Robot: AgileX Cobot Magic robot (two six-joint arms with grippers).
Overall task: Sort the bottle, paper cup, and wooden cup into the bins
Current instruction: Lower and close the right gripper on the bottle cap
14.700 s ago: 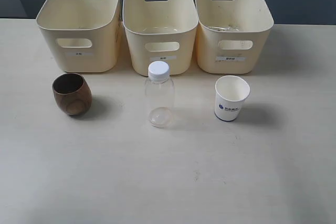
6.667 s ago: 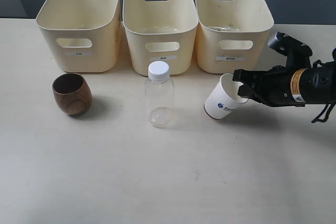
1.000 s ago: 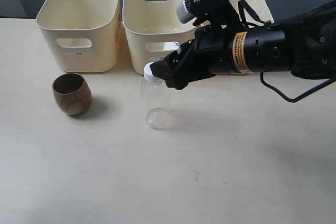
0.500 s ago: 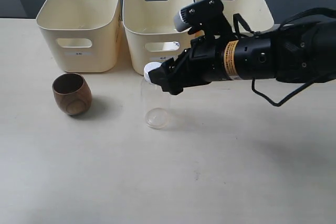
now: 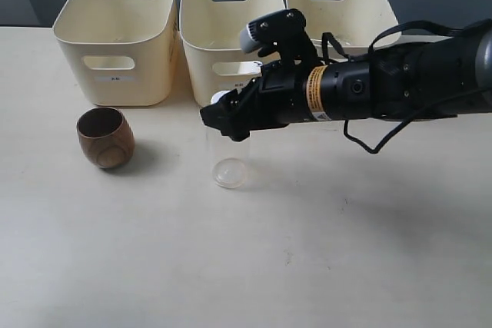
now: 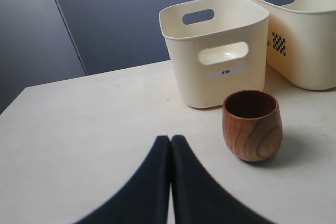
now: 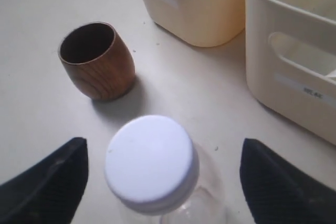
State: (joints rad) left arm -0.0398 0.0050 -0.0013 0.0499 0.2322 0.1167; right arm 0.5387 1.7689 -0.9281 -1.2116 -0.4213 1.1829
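The clear bottle (image 5: 229, 160) with its white cap (image 7: 151, 160) stands upright in front of the middle bin (image 5: 206, 45). My right gripper (image 5: 224, 119) reaches across to it and is open, one finger (image 7: 51, 181) on each side of the cap without touching it. The dark wooden cup (image 5: 105, 137) stands in front of the left bin (image 5: 115, 51). My left gripper (image 6: 170, 141) is shut on nothing, well away from the wooden cup (image 6: 252, 124). The paper cup is out of view.
The right bin (image 5: 338, 11) is partly covered by the right arm (image 5: 369, 86). In the right wrist view the wooden cup (image 7: 97, 61) stands beyond the bottle, with two bins (image 7: 199, 9) (image 7: 294, 56) behind. The left wrist view shows two bins (image 6: 218, 51) (image 6: 310, 35).
My right gripper has moved left and lower, bringing its open fingers around the bottle's cap. The bottle and the wooden cup have not moved.
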